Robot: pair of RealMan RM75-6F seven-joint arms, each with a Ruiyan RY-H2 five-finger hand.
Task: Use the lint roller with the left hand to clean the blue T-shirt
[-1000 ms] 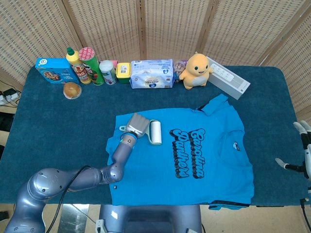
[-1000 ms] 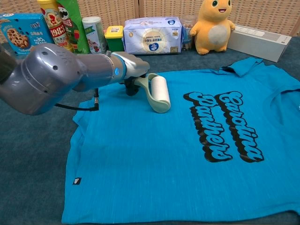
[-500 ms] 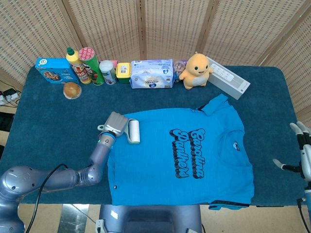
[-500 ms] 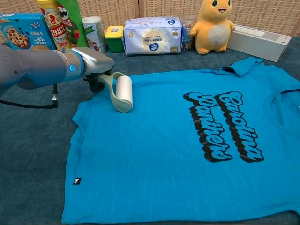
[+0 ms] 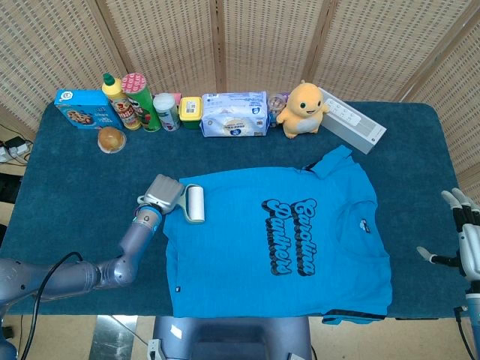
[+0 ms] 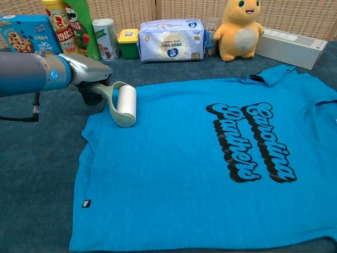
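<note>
A blue T-shirt (image 5: 277, 244) (image 6: 210, 163) lies flat on the dark blue table (image 5: 67, 195) (image 6: 31, 174), its black lettering across the chest and one sleeve folded near the far edge. The left hand (image 5: 161, 193) (image 6: 92, 79) grips the handle of the roller (image 5: 194, 203) (image 6: 122, 104), whose white drum rests on the shirt's far-left corner (pale green frame, drum lengthwise along the hem).

The right hand (image 5: 461, 244) hangs off the table's right side, fingers spread and holding nothing, visible only from the head camera.

Along the back of the table stand a cookie box (image 5: 79, 107) (image 6: 21, 34), a green-capped bottle (image 5: 116, 94), a chip can (image 5: 140, 101), a small can (image 5: 166, 111) (image 6: 105, 38), a yellow tub (image 5: 190, 111) (image 6: 128, 42), a wipes pack (image 5: 235, 115) (image 6: 171, 39), a yellow plush toy (image 5: 301, 109) (image 6: 240, 29) and a white box (image 5: 351, 120) (image 6: 292, 48). A bun (image 5: 111, 139) sits alone in front of them, well apart from the shirt.
</note>
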